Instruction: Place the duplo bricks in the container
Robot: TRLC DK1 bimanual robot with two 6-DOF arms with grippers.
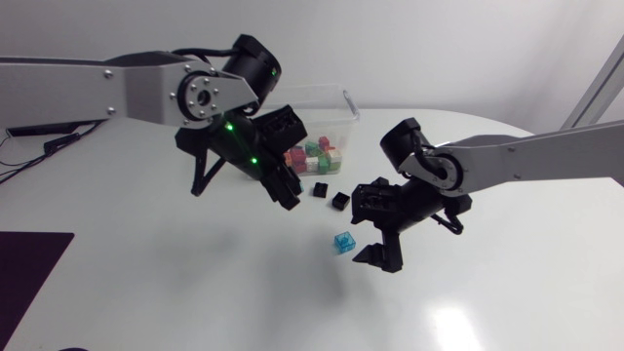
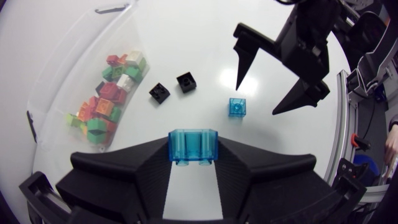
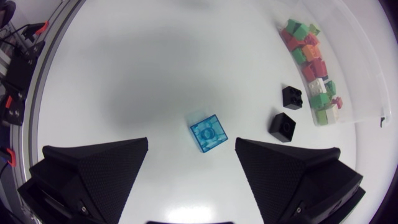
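Note:
My left gripper [image 2: 193,157] is shut on a translucent blue duplo brick [image 2: 193,143], held above the table just in front of the clear container [image 1: 327,109]. In the head view that gripper [image 1: 286,193] hangs near the container's front wall, and the held brick is hidden there. A small translucent blue brick [image 1: 341,243] lies on the table under my right gripper [image 1: 380,258], which is open; in the right wrist view the brick [image 3: 208,132] sits ahead of its spread fingers. Two black bricks [image 1: 319,190] [image 1: 339,201] lie between the container and the small blue one.
Several red, green, orange and white bricks [image 3: 311,62] lie inside the container [image 3: 354,50]. The white table runs on to the front and left, with a dark mat [image 1: 29,268] at its left edge.

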